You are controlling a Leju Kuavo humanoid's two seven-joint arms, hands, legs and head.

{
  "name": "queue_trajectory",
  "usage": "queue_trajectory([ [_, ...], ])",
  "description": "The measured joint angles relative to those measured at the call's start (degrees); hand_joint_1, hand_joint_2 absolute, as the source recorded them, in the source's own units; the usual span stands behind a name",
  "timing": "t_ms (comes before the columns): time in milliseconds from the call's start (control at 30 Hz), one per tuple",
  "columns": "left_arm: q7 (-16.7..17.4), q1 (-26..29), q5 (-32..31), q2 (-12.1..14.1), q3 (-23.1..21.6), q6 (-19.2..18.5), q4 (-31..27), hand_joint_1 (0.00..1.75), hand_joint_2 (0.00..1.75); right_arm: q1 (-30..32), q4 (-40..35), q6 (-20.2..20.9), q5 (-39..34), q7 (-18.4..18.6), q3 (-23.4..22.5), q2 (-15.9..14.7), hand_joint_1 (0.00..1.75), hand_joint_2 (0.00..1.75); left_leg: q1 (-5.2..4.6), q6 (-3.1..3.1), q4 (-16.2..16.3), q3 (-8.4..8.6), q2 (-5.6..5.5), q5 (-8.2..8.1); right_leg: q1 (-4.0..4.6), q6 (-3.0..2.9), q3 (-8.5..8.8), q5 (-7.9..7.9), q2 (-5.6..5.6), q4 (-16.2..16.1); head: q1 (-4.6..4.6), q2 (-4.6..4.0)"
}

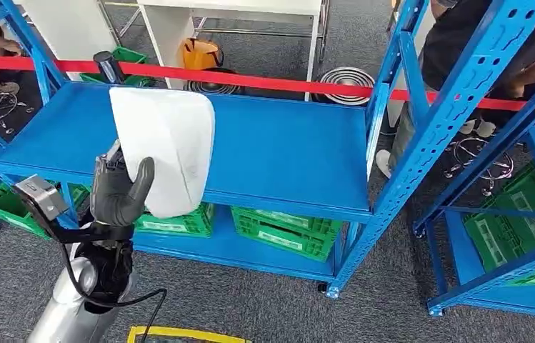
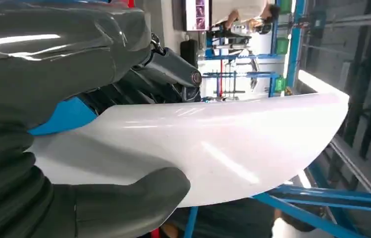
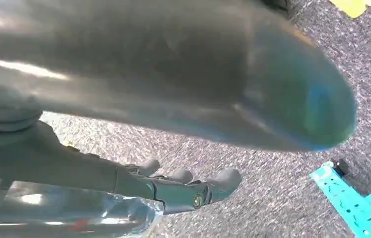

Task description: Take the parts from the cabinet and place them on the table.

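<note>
— What was the left hand (image 1: 123, 187) doing?

— It gripped a white curved part (image 1: 166, 148), thumb across the near face and the darker fingers behind it. The left wrist view showed the same hold: the thumb (image 2: 124, 201) pressed on the glossy white surface (image 2: 213, 148).

— And where was the part, measured from the blue rack (image 1: 286, 153)?

— Lifted in front of the rack's upper shelf, overlapping its front edge in the head view. Whether it touched the shelf I couldn't tell.

— The right hand?

— The right hand (image 3: 183, 186) hung over grey carpet (image 3: 272, 198), its fingers (image 3: 225, 179) lightly curled with nothing in them. Too much was blurred to tell whether it counted as spread or closed. A corner of the blue rack's foot (image 3: 356, 201) lay near it.

— Anything else about the rack?

— Green crates (image 1: 286, 232) sat on its lower shelf. Behind the rack ran a red tape (image 1: 271, 82), and a person in dark clothes (image 1: 478, 43) stood at its far right post.
</note>
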Motion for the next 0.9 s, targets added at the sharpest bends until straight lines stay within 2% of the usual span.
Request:
queue_trajectory([
  [33, 0.02, -0.01, 0.0, 0.0, 0.04, 0.0, -0.02, 1.75, 1.75, 0.01, 0.0, 0.0, 0.02, 0.0, -0.02, 0.0, 0.0, 0.0, -0.27, 0.36, -0.02, -0.17, 0.01, 0.2, -0.26, 0.42, -0.07, 0.28, -0.02, -0.07, 0.0, 0.0],
  [67, 0.0, -0.02, 0.0, 0.0, 0.13, 0.0, -0.09, 1.75, 1.75, 0.04, 0.0, 0.0, 0.02, 0.0, -0.02, 0.02, 0.0, 0.0, -0.37, 0.95, -0.39, -0.31, 0.05, 0.67, -0.17, 0.96, -0.01, 0.67, -0.01, -0.43, 0.0, 0.0],
  [100, 0.0, -0.01, -0.02, -0.02, 0.24, -0.02, -0.31, 1.75, 1.75, 0.04, 0.0, 0.0, 0.02, 0.0, -0.02, 0.07, 0.0, 0.0, 0.47, 1.72, -2.01, 0.02, 0.42, 2.13, -0.15, 0.85, -0.37, 0.24, -0.07, 0.01, 0.11, 0.0],
  [133, 0.02, -0.18, -0.04, -0.13, 0.28, -0.02, -0.33, 1.75, 1.75, 0.08, 0.0, 0.0, 0.02, 0.0, -0.02, 0.02, 0.0, 0.0, 0.21, 2.16, -2.46, -0.39, 0.53, 2.73, 0.07, 0.42, -1.65, -1.48, 0.03, 1.44, 0.11, 0.0],
  [167, 0.0, -0.27, -0.09, -0.28, 0.28, -0.04, -0.33, 1.75, 1.75, 0.04, 0.0, 0.0, 0.02, 0.0, -0.02, 0.04, 0.0, 0.0, 0.2, 2.43, -2.43, -1.15, 0.56, 3.35, 0.07, -0.26, -3.27, -4.36, 0.03, 5.43, 0.15, 0.0],
  [200, 0.04, -0.11, -0.07, -0.37, 0.31, -0.04, -0.33, 1.75, 1.75, 0.02, 0.0, 0.0, 0.02, 0.02, -0.02, 0.02, 0.0, 0.0, 0.13, 2.3, -2.4, -1.81, 0.56, 3.75, 0.01, -0.51, -4.82, -6.7, 0.02, 9.87, 0.26, 0.0],
  [233, 0.09, 0.02, -0.09, -0.37, 0.28, -0.13, -0.33, 1.75, 1.75, 0.04, 0.02, 0.02, 0.02, 0.07, -0.04, -0.04, 0.0, 0.0, -0.04, 2.29, -2.35, -2.53, 0.56, 4.22, -0.03, -0.47, -6.39, -8.76, 0.01, 14.61, 0.24, 0.0],
  [267, 0.13, 0.08, -0.09, -0.42, 0.28, -0.17, -0.33, 1.75, 1.75, 0.08, 0.07, 0.04, 0.02, 0.18, -0.07, -0.09, 0.0, 0.0, -0.09, 2.25, -2.2, -3.22, 0.56, 4.63, -0.04, -0.09, -7.14, -9.47, 0.02, 17.57, 0.26, 0.0],
  [300, 0.2, 0.09, -0.09, -0.42, 0.28, -0.17, -0.33, 1.75, 1.75, 0.12, 0.13, 0.09, 0.02, 0.22, -0.13, -0.2, 0.0, 0.0, -0.1, 2.15, -2.01, -3.88, 0.57, 4.99, -0.06, 0.46, -6.57, -9.02, 0.01, 17.72, 0.24, 0.0],
  [333, 0.26, 0.1, -0.11, -0.42, 0.28, -0.17, -0.33, 1.75, 1.75, 0.15, 0.15, 0.11, 0.04, 0.22, -0.22, -0.22, 0.0, 0.0, -0.08, 1.95, -1.75, -4.56, 0.58, 5.34, -0.11, 1.3, -4.12, -7.42, 0.0, 14.69, 0.26, 0.0],
  [367, 0.28, 0.09, -0.17, -0.42, 0.28, -0.2, -0.33, 1.75, 1.75, 0.16, 0.22, 0.11, 0.04, 0.22, -0.5, -0.41, 0.0, 0.0, -0.04, 1.76, -1.44, -5.11, 0.58, 5.54, -0.16, 1.89, -1.24, -5.86, -0.02, 10.33, 0.24, 0.0],
  [400, 0.28, 0.08, -0.17, -0.46, 0.28, -0.2, -0.33, 1.75, 1.75, 0.12, 0.26, 0.11, 0.07, 0.22, -0.63, -0.52, 0.0, 0.0, 0.02, 1.52, -0.82, -5.77, 0.58, 5.71, -0.25, 2.26, 2.79, -4.46, -0.03, 4.1, 0.26, 0.0],
  [433, 0.31, 0.07, -0.18, -0.52, 0.31, -0.26, -0.35, 1.75, 1.75, -0.01, 0.28, 0.11, 0.07, 0.22, -0.76, -0.59, 0.0, 0.0, -0.12, 1.35, -0.12, -6.44, 0.63, 5.75, -0.23, 1.77, 5.25, -5.61, -0.01, -0.5, 0.26, 0.0],
  [467, 0.37, 0.06, -0.26, -0.54, 0.37, -0.28, -0.37, 1.75, 1.75, 0.06, 0.3, 0.09, 0.11, 0.2, -0.9, -0.7, 0.0, 0.0, -0.3, 1.01, 0.2, -6.83, 0.63, 5.99, 0.27, 0.91, 5.69, -5.19, 0.29, -0.25, 0.15, 0.0],
  [533, 0.46, 0.07, -0.33, -0.57, 0.33, -0.44, -0.44, 1.75, 1.75, 0.25, 0.33, 0.0, 0.31, 0.09, -1.01, -0.74, 0.0, 0.0, -0.28, 0.44, 0.57, -7.06, 0.58, 6.53, 0.32, 0.51, 4.98, -4.96, 0.27, -0.25, 0.15, 0.0],
  [567, 0.46, 0.11, -0.33, -0.55, 0.35, -0.44, -0.44, 1.75, 1.75, 0.32, 0.33, 0.0, 0.42, 0.07, -1.09, -0.74, 0.0, 0.0, -0.19, 0.16, 0.54, -7.13, 0.54, 6.84, 0.35, 0.04, 4.88, -4.66, 0.28, -0.21, 0.06, 0.0],
  [600, 0.44, 0.13, -0.33, -0.44, 0.39, -0.44, -0.44, 1.75, 1.75, 0.34, 0.33, 0.0, 0.57, 0.04, -1.14, -0.63, 0.0, 0.0, 0.01, -0.1, 0.82, -7.58, 0.32, 6.59, -0.37, -0.68, 4.14, -4.14, 0.2, -0.38, 0.31, 0.0],
  [633, 0.46, 0.12, -0.33, -0.35, 0.44, -0.44, -0.44, 1.75, 1.75, 0.29, 0.33, -0.04, 0.68, 0.07, -1.22, -0.7, 0.0, 0.0, 0.1, -0.67, 2.08, -8.29, 0.07, 4.19, -0.28, -1.25, 3.92, -3.66, 0.12, -0.38, 0.11, 0.0],
  [667, 0.44, 0.12, -0.33, -0.33, 0.44, -0.44, -0.44, 1.75, 1.75, 0.3, 0.33, -0.09, 0.74, 0.07, -1.29, -0.74, 0.0, 0.0, 0.3, -1.14, 5.06, -9.29, 0.06, 1.0, -0.24, -1.76, 3.35, -3.12, 0.03, -0.37, 0.13, 0.0],
  [700, 0.44, 0.14, -0.35, -0.33, 0.44, -0.44, -0.44, 1.75, 1.75, 0.3, 0.33, -0.09, 0.83, 0.07, -1.42, -0.76, 0.0, 0.0, 0.51, -1.52, 9.72, -10.72, 0.07, -2.36, -0.19, -1.86, 2.68, -2.59, 0.03, -0.32, 0.09, 0.0],
  [733, 0.44, 0.18, -0.33, -0.31, 0.42, -0.42, -0.44, 1.75, 1.75, 0.32, 0.33, -0.09, 0.9, 0.07, -1.44, -0.68, 0.0, 0.0, 0.64, -1.74, 14.39, -12.03, 0.08, -4.79, -0.07, -1.9, 2.07, -2.12, 0.01, -0.3, 0.04, 0.0],
  [767, 0.44, 0.21, -0.33, -0.28, 0.42, -0.42, -0.44, 1.75, 1.75, 0.35, 0.33, -0.09, 0.9, 0.07, -1.44, -0.63, 0.0, 0.0, 0.74, -1.86, 18.21, -12.84, 0.08, -5.98, 0.0, -1.83, 1.41, -1.65, 0.01, -0.26, 0.09, 0.0],
  [800, 0.44, 0.23, -0.33, -0.22, 0.42, -0.42, -0.42, 1.75, 1.75, 0.39, 0.33, -0.04, 0.9, 0.07, -1.46, -0.61, 0.0, 0.0, 0.78, -1.83, 19.46, -12.47, 0.08, -5.63, 0.08, -1.82, 0.81, -1.15, 0.01, -0.2, 0.06, 0.0],
  [833, 0.44, 0.23, -0.33, -0.22, 0.42, -0.42, -0.42, 1.75, 1.75, 0.41, 0.33, 0.04, 0.85, 0.07, -1.53, -0.59, 0.0, 0.0, 0.78, -1.61, 17.78, -10.67, 0.08, -4.15, 0.16, -1.71, 0.26, -0.73, 0.03, -0.19, 0.06, 0.0],
  [867, 0.46, 0.22, -0.33, -0.2, 0.42, -0.42, -0.42, 1.75, 1.75, 0.41, 0.33, 0.13, 0.76, 0.07, -1.64, -0.5, 0.0, 0.0, 0.77, -1.26, 13.92, -7.81, 0.06, -2.21, 0.3, -1.6, -0.13, -0.39, 0.06, -0.2, 0.04, 0.0],
  [900, 0.44, 0.21, -0.33, -0.15, 0.42, -0.42, -0.44, 1.75, 1.75, 0.42, 0.33, 0.35, 0.68, 0.09, -1.79, -0.41, 0.0, 0.0, 0.6, -0.68, 8.39, -3.93, 0.01, -0.42, 0.52, -1.61, -0.45, 0.05, 0.13, -0.21, 0.04, 0.0],
])
